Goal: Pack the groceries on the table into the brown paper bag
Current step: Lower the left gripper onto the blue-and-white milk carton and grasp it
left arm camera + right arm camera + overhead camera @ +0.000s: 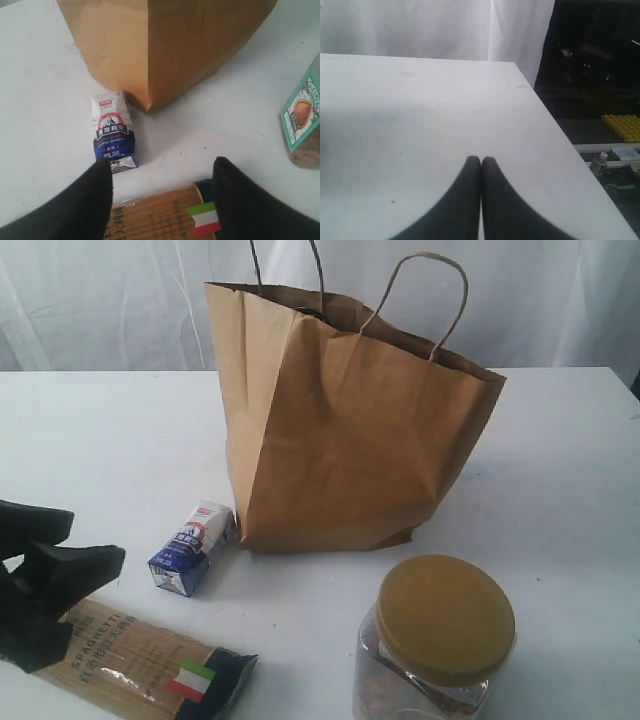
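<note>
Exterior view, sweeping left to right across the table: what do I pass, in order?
left gripper → spaghetti pack → small white-blue carton → brown paper bag → clear jar with mustard lid

A white curtain (100, 300) hangs in soft vertical folds behind the far edge of the table (560, 440) and fills the whole background. In the right wrist view the same cloth ends near the table's far corner, and past it lies a dark space (595, 60) with a few faint glints. Off the table's side edge sits a yellow knobbly block (622, 126) — near it are a pale bar (605, 147), a small capped thing (601, 161) and a blurred greenish tool (619, 188), all too small to name.
</note>
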Robot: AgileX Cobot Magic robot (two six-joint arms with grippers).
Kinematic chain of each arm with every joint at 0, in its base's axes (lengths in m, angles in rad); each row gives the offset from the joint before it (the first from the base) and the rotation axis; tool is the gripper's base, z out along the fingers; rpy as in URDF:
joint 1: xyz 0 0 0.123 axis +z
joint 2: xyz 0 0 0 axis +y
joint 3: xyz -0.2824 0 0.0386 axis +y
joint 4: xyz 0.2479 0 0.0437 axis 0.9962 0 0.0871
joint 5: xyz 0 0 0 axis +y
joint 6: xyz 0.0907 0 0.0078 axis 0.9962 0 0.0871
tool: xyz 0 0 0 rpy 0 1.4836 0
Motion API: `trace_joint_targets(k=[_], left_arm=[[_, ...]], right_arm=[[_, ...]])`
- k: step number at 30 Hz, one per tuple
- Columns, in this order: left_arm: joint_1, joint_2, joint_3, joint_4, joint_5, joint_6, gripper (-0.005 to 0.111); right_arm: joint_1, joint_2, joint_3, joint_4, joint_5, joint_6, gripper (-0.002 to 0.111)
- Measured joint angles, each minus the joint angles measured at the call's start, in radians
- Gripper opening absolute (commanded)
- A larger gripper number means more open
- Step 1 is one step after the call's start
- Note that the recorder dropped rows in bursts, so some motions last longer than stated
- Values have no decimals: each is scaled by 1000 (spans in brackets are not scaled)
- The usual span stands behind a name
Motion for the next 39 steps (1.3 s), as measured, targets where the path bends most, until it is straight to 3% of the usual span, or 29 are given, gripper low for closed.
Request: trace_joint_targets(k=[7, 12, 14, 18, 26, 32, 39], left_arm=[[0, 162, -42, -3, 118, 0, 62], [0, 346, -283, -3, 249, 0, 62], [0, 382, -347, 0, 256, 0, 63], [0, 468, -359, 60, 231, 89, 75], [16, 672, -365, 144, 69, 30, 75], [79, 816, -475, 148, 196, -111, 75], [104, 970, -636, 161, 296, -65, 75]], right_arm=[[0, 0, 0, 0, 0, 0, 0], [0, 0, 0, 0, 0, 0, 0], [0, 0, 0, 0, 0, 0, 0], [0, 0, 0, 0, 0, 0, 0], [0, 0, 0, 0, 0, 0, 0], [0, 0, 0, 0, 0, 0, 0], [0, 0, 0, 0, 0, 0, 0]])
